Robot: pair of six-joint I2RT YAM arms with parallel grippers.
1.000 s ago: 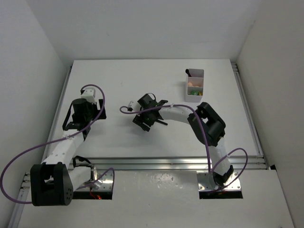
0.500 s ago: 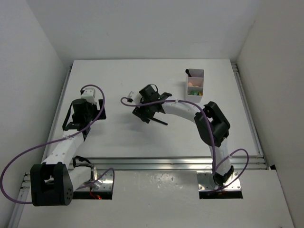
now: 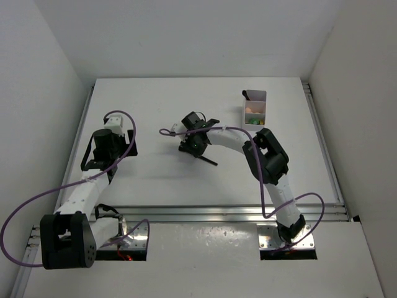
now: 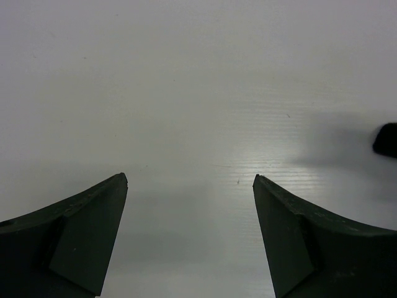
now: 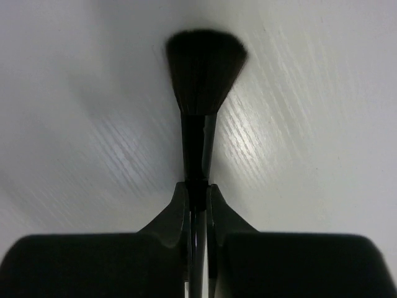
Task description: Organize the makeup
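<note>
A black-handled makeup brush lies along the white table, its fan of dark bristles pointing away from my right wrist camera. My right gripper is shut on its handle, just behind the ferrule. From above, that gripper is at mid-table and the brush's handle sticks out toward the near right. More makeup, a peach sponge and something green, sits in the white box at the back right. My left gripper stands open over bare table at the left, with nothing between its fingers.
A dark brush head pokes out of the box's far compartment. A blurred dark shape shows at the right edge of the left wrist view. Purple cables loop beside both arms. Metal rails run along the table's near edge.
My right gripper, open a second ago, has swung slightly toward the back and shut on the brush handle. The left arm has not moved.
</note>
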